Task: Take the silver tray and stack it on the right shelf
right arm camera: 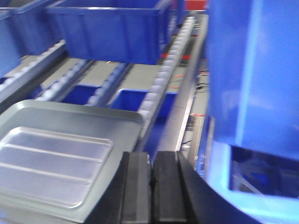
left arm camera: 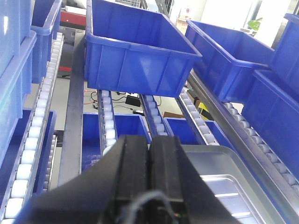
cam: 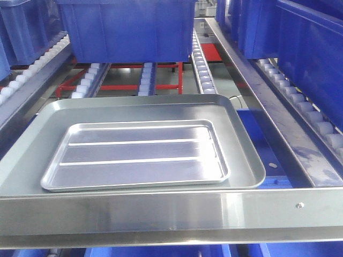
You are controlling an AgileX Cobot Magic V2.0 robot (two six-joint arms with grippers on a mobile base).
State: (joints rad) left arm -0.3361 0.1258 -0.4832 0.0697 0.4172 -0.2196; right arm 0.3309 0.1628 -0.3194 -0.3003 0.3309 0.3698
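Note:
The silver tray (cam: pixel 136 154), shiny with two raised ridges, lies flat inside a larger dull grey tray (cam: pixel 241 144) on the roller rack (cam: pixel 199 63), just behind the brushed-steel front lip (cam: pixel 171 211). It also shows in the left wrist view (left arm camera: pixel 229 189) and the right wrist view (right arm camera: pixel 51 163). My left gripper (left arm camera: pixel 149 142) is shut and empty, raised above the tray's left part. My right gripper (right arm camera: pixel 152 161) is shut and empty, off the grey tray's right edge. Neither gripper shows in the front view.
Blue plastic bins stand on the rollers: one behind the trays (cam: pixel 128 29), others at the right (cam: pixel 311 59) and left (cam: pixel 24 29). Red cross-bars (cam: pixel 115 85) run below. A steel side rail (cam: pixel 268 101) borders the lane on the right.

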